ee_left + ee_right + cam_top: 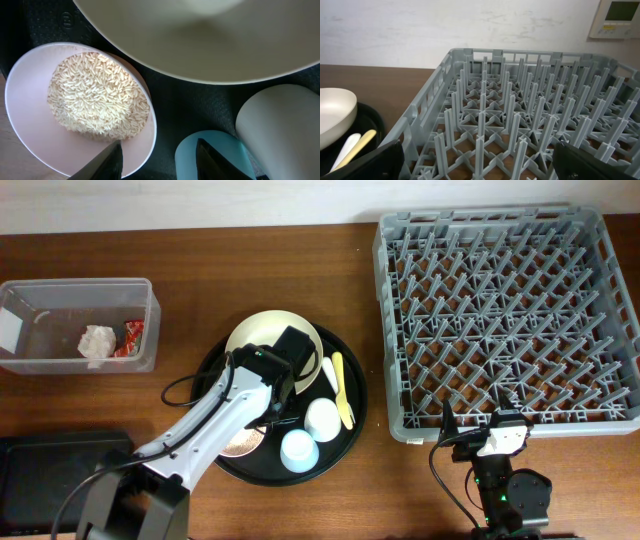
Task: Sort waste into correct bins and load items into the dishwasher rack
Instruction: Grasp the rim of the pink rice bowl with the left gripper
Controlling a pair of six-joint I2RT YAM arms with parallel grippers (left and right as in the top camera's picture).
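My left gripper [272, 418] [160, 162] is open above the round black tray. One finger is over the rim of the small pink bowl [30, 125] [243, 444], which holds rice-like grains [97, 95]. The other finger is over the light blue cup [212, 150] [299, 450]. The white cup [280, 120] [322, 418] and the large cream bowl [210, 40] [252, 337] sit beside them. Pale cutlery [340, 388] [355, 145] lies on the tray. The paper wad [97, 343] and red wrapper [133, 337] lie in the clear tub [60, 290]. My right gripper [485, 420] [482, 167] is open and empty at the front edge of the grey dishwasher rack [505, 320] [530, 100].
The round black tray [350, 425] [200, 105] stands mid-table, between the tub and the rack. A shallow black rectangular tray [50, 455] sits at the front left corner. My left arm crosses the tray's left side and hides most of the pink bowl from overhead.
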